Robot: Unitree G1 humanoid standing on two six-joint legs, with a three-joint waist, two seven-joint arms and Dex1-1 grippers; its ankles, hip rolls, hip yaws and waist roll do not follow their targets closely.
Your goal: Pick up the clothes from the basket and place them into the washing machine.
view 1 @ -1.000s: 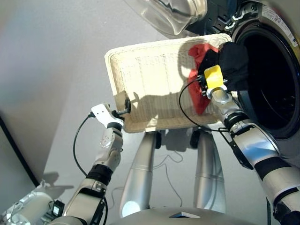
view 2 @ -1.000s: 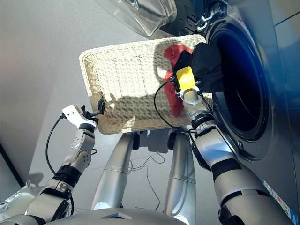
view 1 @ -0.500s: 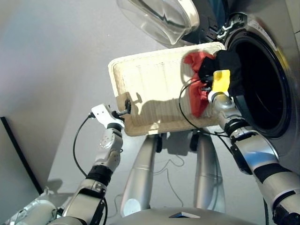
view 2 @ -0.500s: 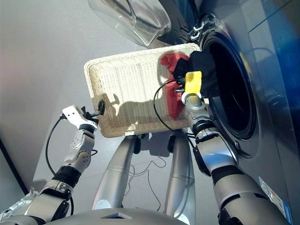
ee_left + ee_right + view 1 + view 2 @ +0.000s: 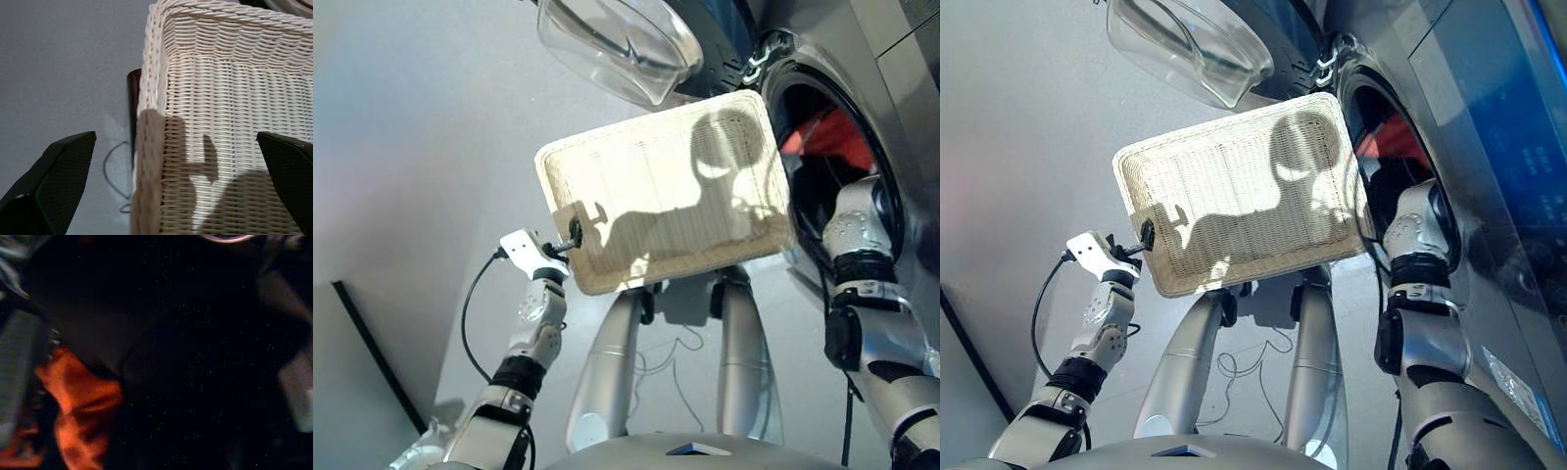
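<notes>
The cream woven basket (image 5: 656, 186) sits in the middle of the view, with only shadows on its weave. My left gripper (image 5: 570, 235) is at its left short edge. In the left wrist view the fingers (image 5: 54, 181) stand wide open with the basket wall (image 5: 151, 147) between them. My right arm (image 5: 857, 230) reaches into the drum of the dark grey washing machine (image 5: 901, 69), and its gripper is hidden inside. A coral red garment (image 5: 834, 132) shows in the drum. The right wrist view is filled by black cloth (image 5: 195, 333) beside the coral red cloth (image 5: 83, 416).
The round clear-glass door (image 5: 617, 44) hangs open above the basket's far edge. Grey floor (image 5: 411, 147) lies to the left. A black cable (image 5: 470, 313) loops from my left wrist. A dark strip (image 5: 367, 362) crosses the lower left corner.
My right arm has carried the coral red and black clothes from over the basket's right end into the drum. The basket now shows no clothes. The camera has tilted.
</notes>
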